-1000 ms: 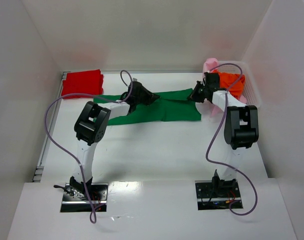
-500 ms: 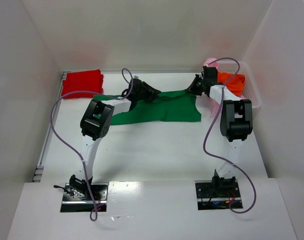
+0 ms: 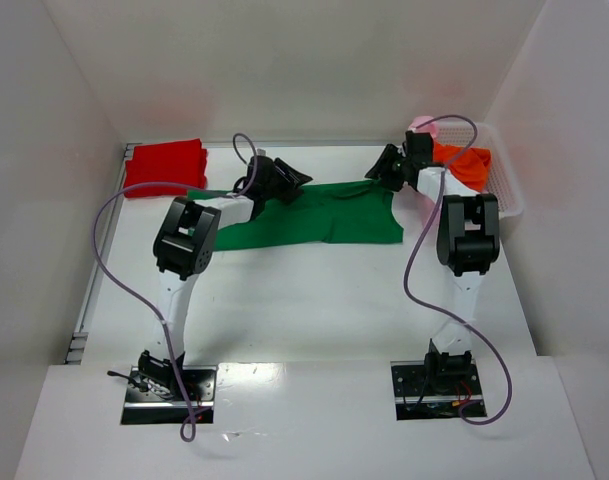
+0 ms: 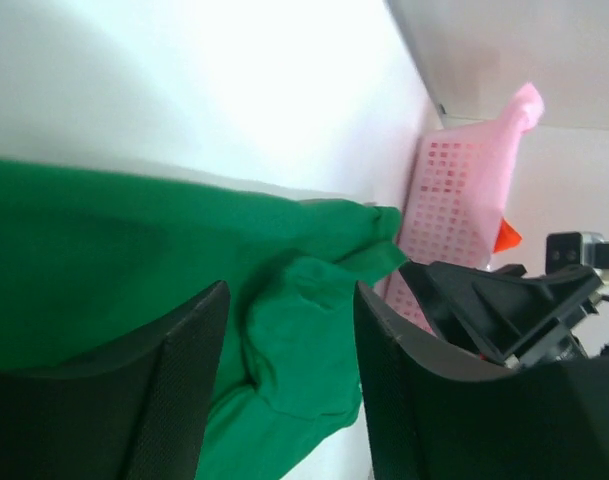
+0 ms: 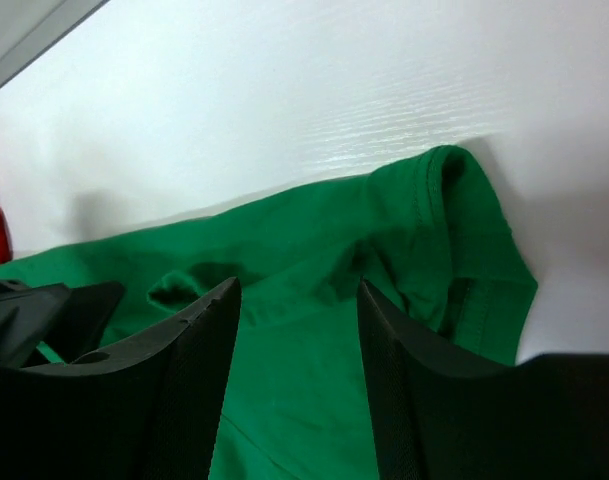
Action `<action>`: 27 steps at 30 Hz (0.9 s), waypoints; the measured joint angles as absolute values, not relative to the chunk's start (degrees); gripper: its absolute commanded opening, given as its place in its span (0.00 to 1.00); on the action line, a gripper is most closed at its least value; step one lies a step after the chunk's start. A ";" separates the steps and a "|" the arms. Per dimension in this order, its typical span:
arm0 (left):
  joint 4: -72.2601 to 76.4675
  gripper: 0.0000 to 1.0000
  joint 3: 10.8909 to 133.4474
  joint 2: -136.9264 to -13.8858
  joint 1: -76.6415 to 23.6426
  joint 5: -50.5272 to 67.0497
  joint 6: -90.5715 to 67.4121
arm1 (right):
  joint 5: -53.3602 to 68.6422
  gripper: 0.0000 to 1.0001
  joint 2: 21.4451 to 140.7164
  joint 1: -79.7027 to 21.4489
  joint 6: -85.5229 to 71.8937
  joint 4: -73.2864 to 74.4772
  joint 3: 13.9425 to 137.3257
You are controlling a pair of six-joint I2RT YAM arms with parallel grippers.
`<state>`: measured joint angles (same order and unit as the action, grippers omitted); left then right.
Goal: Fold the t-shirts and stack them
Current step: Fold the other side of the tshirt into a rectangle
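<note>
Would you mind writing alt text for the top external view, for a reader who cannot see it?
A dark green t-shirt lies spread across a white table, with the left claw and right claw over its far edge. A folded red t-shirt sits in the far left corner; a pale pink basket at far right holds an orange t-shirt and a pink t-shirt.

1. The spread t-shirt [image 3: 314, 215] lies flat across the table [image 3: 304, 300], in its far half.
2. The folded t-shirt [image 3: 165, 165] sits in the far left corner, just beside the spread t-shirt's left end.
3. The basket [image 3: 512, 190] stands at the far right edge; a bundled t-shirt [image 3: 466, 165] lies in it, and a second t-shirt [image 3: 422, 127] at its far left end.
4. The left gripper [image 3: 299, 182] is at the spread t-shirt's far edge, left of centre.
5. The right gripper [image 3: 377, 175] is at its far right corner, between it and the basket.
</note>
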<state>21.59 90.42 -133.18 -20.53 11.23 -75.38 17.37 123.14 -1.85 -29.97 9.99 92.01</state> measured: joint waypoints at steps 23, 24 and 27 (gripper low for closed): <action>8.68 0.69 89.84 -122.21 -27.18 11.29 -50.40 | 15.03 0.35 109.80 -1.56 -27.08 9.28 73.45; 7.22 0.75 89.44 -120.98 -27.14 10.15 -49.24 | 15.03 0.35 109.63 -1.56 -27.07 9.59 73.22; 0.88 0.90 86.49 -114.70 -26.98 5.07 -44.72 | 15.21 0.37 109.07 -1.54 -26.92 9.87 72.99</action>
